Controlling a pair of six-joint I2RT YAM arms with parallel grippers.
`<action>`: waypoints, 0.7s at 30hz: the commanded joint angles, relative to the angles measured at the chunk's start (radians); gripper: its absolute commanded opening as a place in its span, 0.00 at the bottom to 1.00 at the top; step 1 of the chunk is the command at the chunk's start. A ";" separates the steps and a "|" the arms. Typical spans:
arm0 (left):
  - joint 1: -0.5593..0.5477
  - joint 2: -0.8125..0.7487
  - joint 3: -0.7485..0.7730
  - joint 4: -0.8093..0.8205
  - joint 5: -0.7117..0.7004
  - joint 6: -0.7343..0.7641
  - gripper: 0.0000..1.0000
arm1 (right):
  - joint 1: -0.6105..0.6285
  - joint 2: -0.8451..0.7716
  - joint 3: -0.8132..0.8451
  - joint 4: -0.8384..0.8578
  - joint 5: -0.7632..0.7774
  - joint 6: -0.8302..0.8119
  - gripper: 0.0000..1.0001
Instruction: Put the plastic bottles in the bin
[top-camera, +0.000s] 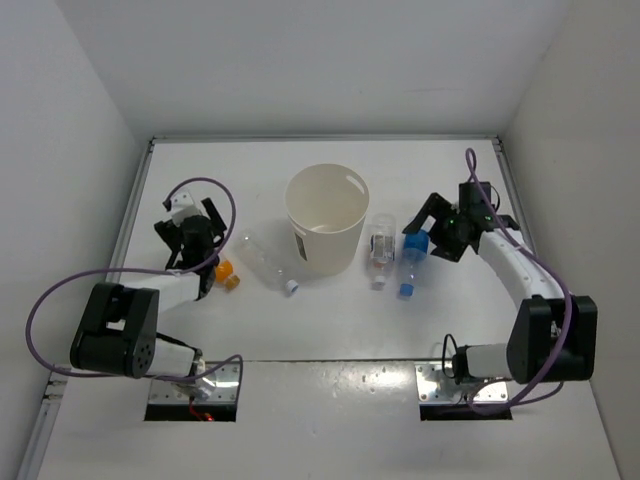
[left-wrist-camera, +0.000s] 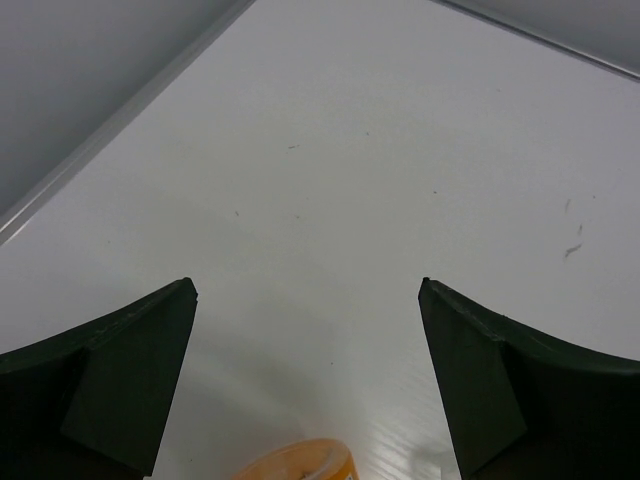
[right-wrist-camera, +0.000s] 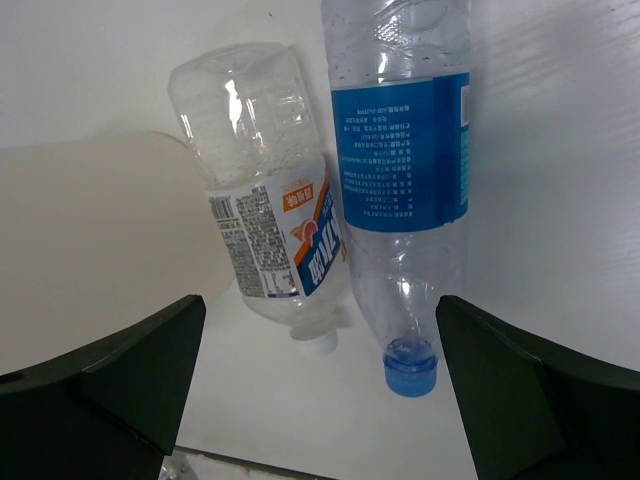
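**Grippers spread; bottles lie outside bin (top-camera: 327, 218)**

Wide apart, the left gripper (left-wrist-camera: 308, 290) hangs by the orange bottle (left-wrist-camera: 300, 462). The right gripper (right-wrist-camera: 320, 300), equally wide, hovers over the blue bottle (right-wrist-camera: 400, 180) and a clear bottle (right-wrist-camera: 265, 220), right of the bin. A second clear bottle (top-camera: 266, 262) lies left of it.

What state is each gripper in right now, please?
Left gripper: open, holding nothing; the orange bottle lies below and behind its fingers.
Right gripper: open, holding nothing; it faces the blue-capped bottle.
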 joint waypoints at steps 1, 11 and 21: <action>0.007 -0.029 0.037 0.035 -0.061 -0.006 1.00 | 0.003 0.052 0.001 0.061 -0.041 0.012 1.00; 0.036 -0.029 0.068 0.063 -0.023 0.006 1.00 | -0.008 0.247 0.092 0.017 0.062 0.012 0.95; 0.056 -0.020 0.068 0.054 -0.003 -0.014 1.00 | -0.008 0.439 0.137 0.010 -0.044 -0.025 0.87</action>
